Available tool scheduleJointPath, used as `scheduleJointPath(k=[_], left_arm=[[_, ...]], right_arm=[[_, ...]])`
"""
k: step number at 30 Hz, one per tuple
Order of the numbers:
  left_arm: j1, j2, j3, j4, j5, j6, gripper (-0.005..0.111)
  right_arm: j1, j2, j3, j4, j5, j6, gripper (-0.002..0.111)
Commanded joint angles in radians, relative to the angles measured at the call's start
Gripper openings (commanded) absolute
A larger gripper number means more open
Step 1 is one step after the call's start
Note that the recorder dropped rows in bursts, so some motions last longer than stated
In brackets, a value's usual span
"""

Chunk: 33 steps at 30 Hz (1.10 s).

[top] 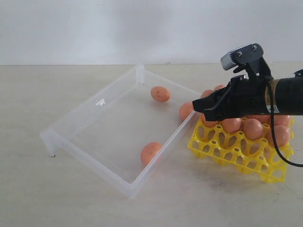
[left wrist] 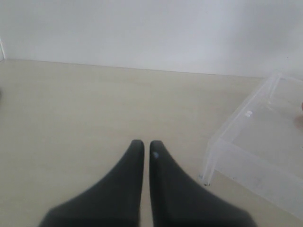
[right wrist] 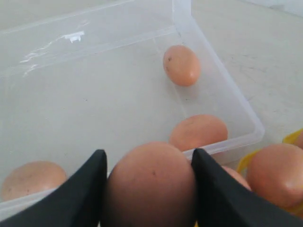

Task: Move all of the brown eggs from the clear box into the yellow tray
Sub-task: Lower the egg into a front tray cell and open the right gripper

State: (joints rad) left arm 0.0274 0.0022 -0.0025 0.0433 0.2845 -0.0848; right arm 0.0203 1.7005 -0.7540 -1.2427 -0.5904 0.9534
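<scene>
Carry step: R gripper (right wrist: 147,155) clenched on brown egg (right wrist: 150,191), at box-side edge of yellow tray (top: 236,156). 3 more eggs (top: 160,93) (top: 186,111) (top: 150,152) in clear box (top: 94,118). L gripper (left wrist: 143,146) closed, idle, off beside box. Next: shift over free cell, lower gently, release

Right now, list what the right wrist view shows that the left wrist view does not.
Only the right wrist view: the right gripper clamped on a brown egg, three loose eggs in the clear box, and a sliver of the yellow tray. Only the left wrist view: the left gripper, shut and empty. Both: the clear box and the table.
</scene>
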Motion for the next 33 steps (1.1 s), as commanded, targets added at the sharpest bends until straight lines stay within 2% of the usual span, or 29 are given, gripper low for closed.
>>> scheduleJointPath(k=[1, 11, 30, 33], left_arm=[[-0.002, -0.002, 0.003, -0.003, -0.006, 0.002, 0.004], [-0.002, -0.002, 0.003, -0.003, -0.006, 0.002, 0.004], [-0.002, -0.002, 0.003, -0.003, -0.006, 0.002, 0.004], [-0.002, -0.002, 0.003, -0.003, -0.008, 0.002, 0.004]], right_arm=[[0.001, 0.068, -0.006, 0.004, -0.088, -0.034, 0.000], [0.001, 0.175, -0.006, 0.014, -0.090, -0.085, 0.000], [0.001, 0.177, -0.006, 0.079, -0.025, -0.185, 0.000], [0.001, 0.177, -0.006, 0.079, -0.026, -0.186, 0.010]])
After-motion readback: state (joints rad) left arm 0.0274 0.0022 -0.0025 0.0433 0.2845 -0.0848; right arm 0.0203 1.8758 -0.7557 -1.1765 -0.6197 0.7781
